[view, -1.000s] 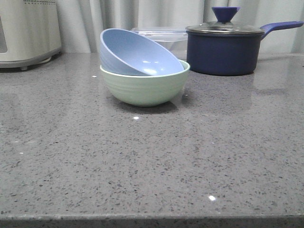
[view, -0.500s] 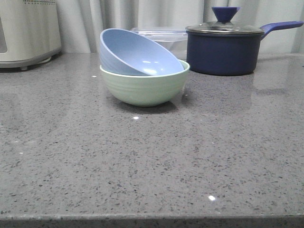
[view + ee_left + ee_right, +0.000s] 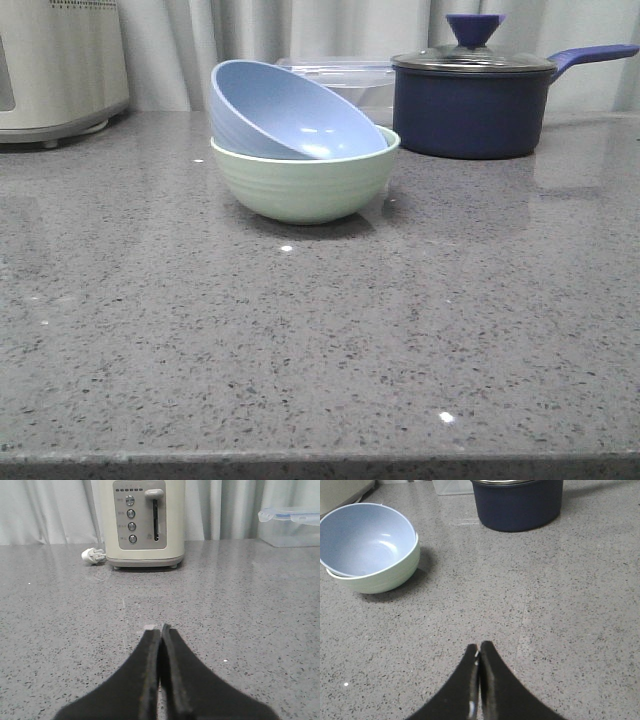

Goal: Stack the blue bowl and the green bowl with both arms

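Observation:
The blue bowl (image 3: pixel 290 112) sits tilted inside the green bowl (image 3: pixel 305 182) on the grey counter, mid-back in the front view. Both also show in the right wrist view, the blue bowl (image 3: pixel 365 540) nested in the green bowl (image 3: pixel 380 577). My right gripper (image 3: pixel 479 647) is shut and empty, over bare counter well away from the bowls. My left gripper (image 3: pixel 159 630) is shut and empty, over bare counter facing a toaster. Neither arm shows in the front view.
A dark navy lidded saucepan (image 3: pixel 470 95) stands at the back right, a clear plastic container (image 3: pixel 340 75) behind the bowls. A cream toaster (image 3: pixel 142 522) with a plug (image 3: pixel 92 556) beside it stands at the back left. A curtain hangs behind.

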You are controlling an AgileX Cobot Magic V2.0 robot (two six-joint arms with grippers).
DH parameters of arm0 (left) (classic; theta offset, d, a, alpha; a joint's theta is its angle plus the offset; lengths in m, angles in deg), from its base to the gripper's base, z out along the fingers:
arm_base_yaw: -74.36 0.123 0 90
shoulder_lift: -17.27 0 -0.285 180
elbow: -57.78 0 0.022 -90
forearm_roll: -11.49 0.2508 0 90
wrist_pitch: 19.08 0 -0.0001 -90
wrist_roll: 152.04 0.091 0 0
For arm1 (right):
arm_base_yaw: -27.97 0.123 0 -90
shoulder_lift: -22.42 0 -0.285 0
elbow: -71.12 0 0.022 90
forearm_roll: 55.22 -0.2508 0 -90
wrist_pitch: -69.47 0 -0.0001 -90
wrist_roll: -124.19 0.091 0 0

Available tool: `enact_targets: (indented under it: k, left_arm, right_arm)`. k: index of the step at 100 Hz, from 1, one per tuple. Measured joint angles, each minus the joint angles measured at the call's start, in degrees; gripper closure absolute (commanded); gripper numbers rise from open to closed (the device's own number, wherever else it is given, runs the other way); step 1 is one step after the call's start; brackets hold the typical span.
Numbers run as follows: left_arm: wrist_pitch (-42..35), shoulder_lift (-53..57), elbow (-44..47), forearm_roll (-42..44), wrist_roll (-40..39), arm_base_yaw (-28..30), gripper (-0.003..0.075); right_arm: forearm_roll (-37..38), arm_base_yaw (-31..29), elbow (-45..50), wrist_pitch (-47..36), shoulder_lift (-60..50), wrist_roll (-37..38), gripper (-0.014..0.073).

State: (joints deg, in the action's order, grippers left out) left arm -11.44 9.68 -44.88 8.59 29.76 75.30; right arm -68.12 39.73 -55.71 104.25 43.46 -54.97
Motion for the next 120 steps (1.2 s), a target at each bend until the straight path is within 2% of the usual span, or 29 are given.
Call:
enact_targets:
  k: [13, 31, 45, 62, 76, 94, 120]
  left_arm:
    - [0.0, 0.0, 0.0, 0.0, 0.0, 0.0, 0.0741]
    - [0.0, 0.0, 0.0, 0.0, 0.0, 0.0, 0.0741]
    - [0.0, 0.0, 0.0, 0.0, 0.0, 0.0, 0.0741]
    - [0.0, 0.0, 0.0, 0.0, 0.0, 0.0, 0.0741]
    - [0.0, 0.0, 0.0, 0.0, 0.0, 0.0, 0.0741]
    - [0.0, 0.0, 0.0, 0.0, 0.0, 0.0, 0.0741]
    - [0.0, 0.0, 0.0, 0.0, 0.0, 0.0, 0.0741]
  right_arm:
    - [0.6, 0.0, 1.1, -0.2, 0.0, 0.0, 0.0582]
    - [7.9, -1.2, 3.1, -4.5, 0.0, 0.0, 0.0582]
    - [9.8, -3.9, 6.4, -14.9, -0.1, 0.0, 0.0582]
    - [10.4, -6.7, 13.2, -32.5, -2.6, 0.0, 0.0582]
    - [10.7, -8.4, 19.7, -39.7, -6.0, 1.0, 0.0582]
    - [14.0, -9.9, 25.4, -38.6, -10.7, 7.5, 0.0582]
    - [17.0, -9.9, 25.6, -32.5, -13.8, 9.0, 0.0582]
